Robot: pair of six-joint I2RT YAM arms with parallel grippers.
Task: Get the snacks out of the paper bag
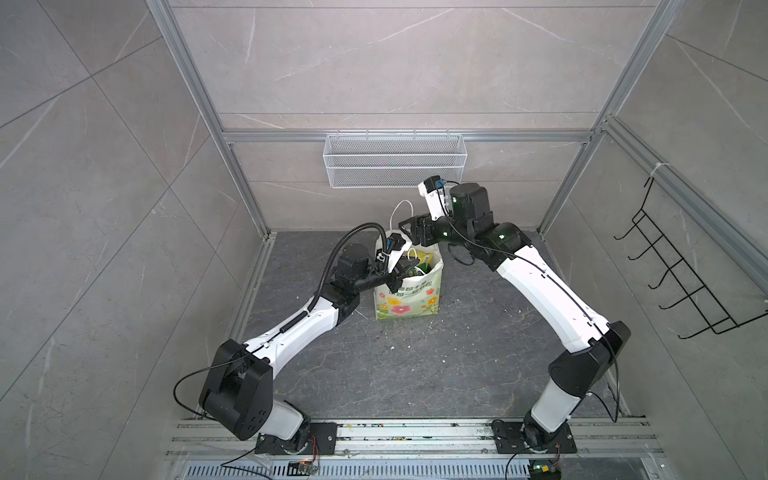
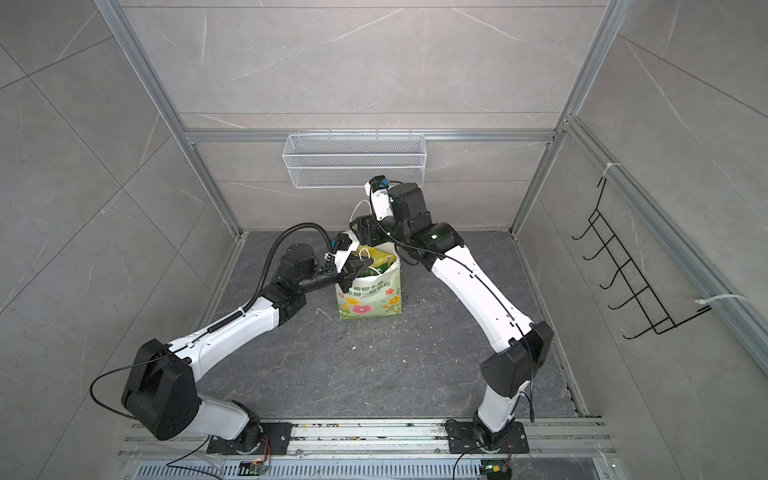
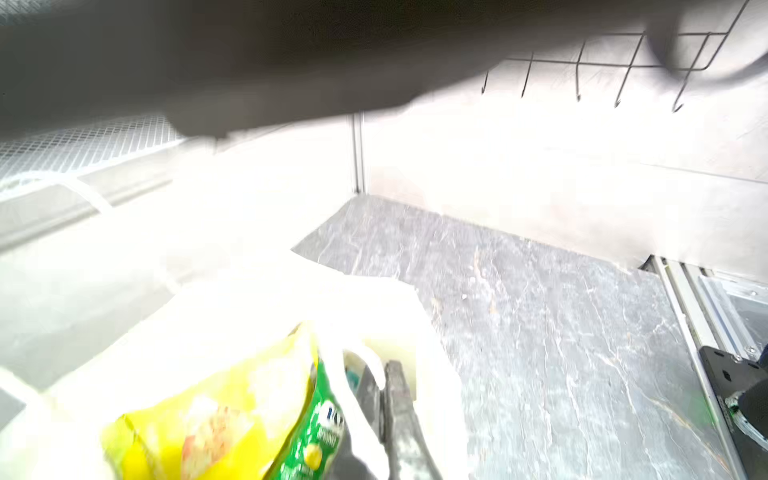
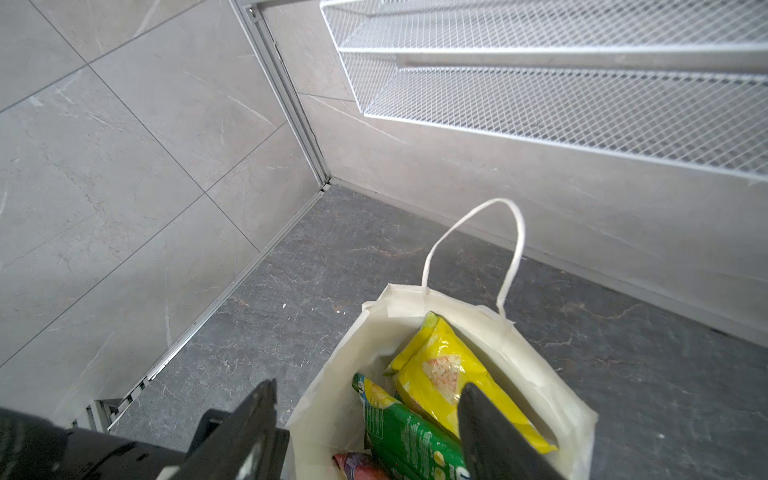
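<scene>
Right wrist: R claw [image 4: 370, 388] wide over paper bag [image 4: 540, 374] | left wrist: L claw [image 3: 380, 370] closed at its rim

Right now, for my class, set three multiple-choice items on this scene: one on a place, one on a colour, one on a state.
1. Where is the mesh basket?
A) on the floor
B) on the back wall, higher than the paper bag
C) inside the bag

2. What colour is the packet beside the green packet in the bag?
A) yellow
B) blue
C) black

3. How is the right end effector?
A) open
B) shut, empty
C) shut on a packet

Key:
1 B, it hangs on the wall behind the bag.
2 A, the right wrist view shows the yellow packet against the green one.
3 A, its fingers stand clearly apart.
</scene>
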